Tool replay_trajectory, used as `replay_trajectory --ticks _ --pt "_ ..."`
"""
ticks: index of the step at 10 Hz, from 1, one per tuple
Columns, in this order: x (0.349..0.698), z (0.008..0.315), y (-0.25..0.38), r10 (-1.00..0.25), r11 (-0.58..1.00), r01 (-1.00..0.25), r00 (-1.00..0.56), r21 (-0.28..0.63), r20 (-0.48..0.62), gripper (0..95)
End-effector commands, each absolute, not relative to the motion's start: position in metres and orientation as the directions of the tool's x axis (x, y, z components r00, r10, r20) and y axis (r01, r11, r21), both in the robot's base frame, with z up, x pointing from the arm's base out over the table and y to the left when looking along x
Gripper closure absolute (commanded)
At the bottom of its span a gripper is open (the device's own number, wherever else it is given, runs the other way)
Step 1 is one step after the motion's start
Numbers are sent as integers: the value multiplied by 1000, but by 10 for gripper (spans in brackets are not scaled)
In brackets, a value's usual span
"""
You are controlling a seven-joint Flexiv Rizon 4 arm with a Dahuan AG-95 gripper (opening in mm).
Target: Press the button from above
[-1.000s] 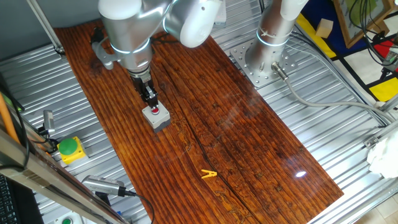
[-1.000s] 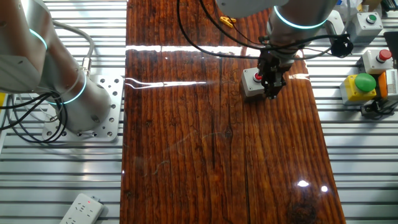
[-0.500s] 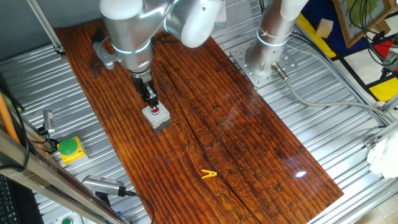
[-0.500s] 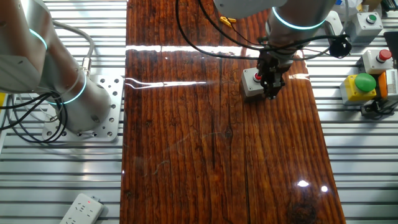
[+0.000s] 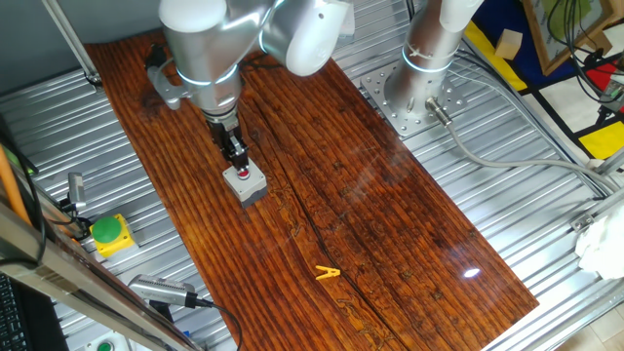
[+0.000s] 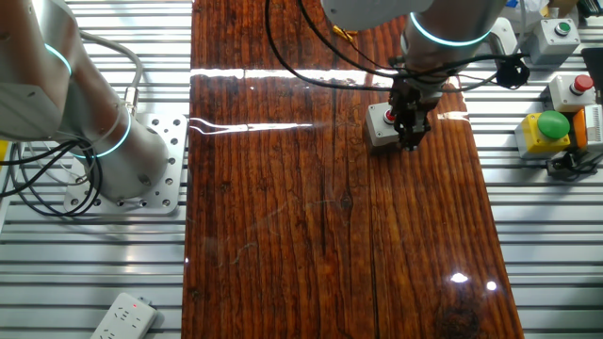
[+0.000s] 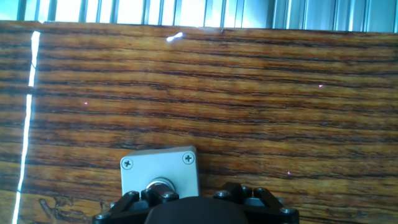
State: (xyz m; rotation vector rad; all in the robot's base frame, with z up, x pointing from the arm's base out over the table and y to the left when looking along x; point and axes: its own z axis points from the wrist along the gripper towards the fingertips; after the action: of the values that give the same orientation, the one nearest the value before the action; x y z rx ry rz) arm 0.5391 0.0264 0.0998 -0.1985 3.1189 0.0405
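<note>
Dark striped wooden board (image 5: pixel 370 205) over a ribbed metal bench, cables and spare switch boxes crowding the edges. Sitting on the board toward its left side in one fixed view, toward the far right in the other: the button (image 5: pixel 245 176), a red cap in a small grey square box. Hanging right over that box, the gripper (image 5: pixel 237 156), fingers pointing straight down, tips just above or maybe already touching the cap; too close to call from either side camera. From the other fixed view, gripper (image 6: pixel 412 132) overlapping the right edge of the box, red cap (image 6: pixel 390 116) peeking out just to its left. From the hand view, box lid with the button (image 7: pixel 160 184) at the bottom edge, slightly left of centre, dark finger housing covering the rest. Cannot tell whether the fingers are spread or pressed together: fingertips not clear enough in any view. Looks like the whole move hangs on one thing: button directly beneath, so straight down, with perhaps a small nudge to centre. Off to the side, well apart, the green round button on its yellow box (image 6: pixel 545 131) — not the target.
</note>
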Motion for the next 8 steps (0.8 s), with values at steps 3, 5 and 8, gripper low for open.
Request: replay_trajectory --ticks 3,5,8 --pt "539 96 26 -127 992 -128 -992 20 -22 380" --pt "539 95 26 -128 992 -128 -992 18 -22 380" --pt "539 92 26 -129 992 -129 -991 17 -19 380"
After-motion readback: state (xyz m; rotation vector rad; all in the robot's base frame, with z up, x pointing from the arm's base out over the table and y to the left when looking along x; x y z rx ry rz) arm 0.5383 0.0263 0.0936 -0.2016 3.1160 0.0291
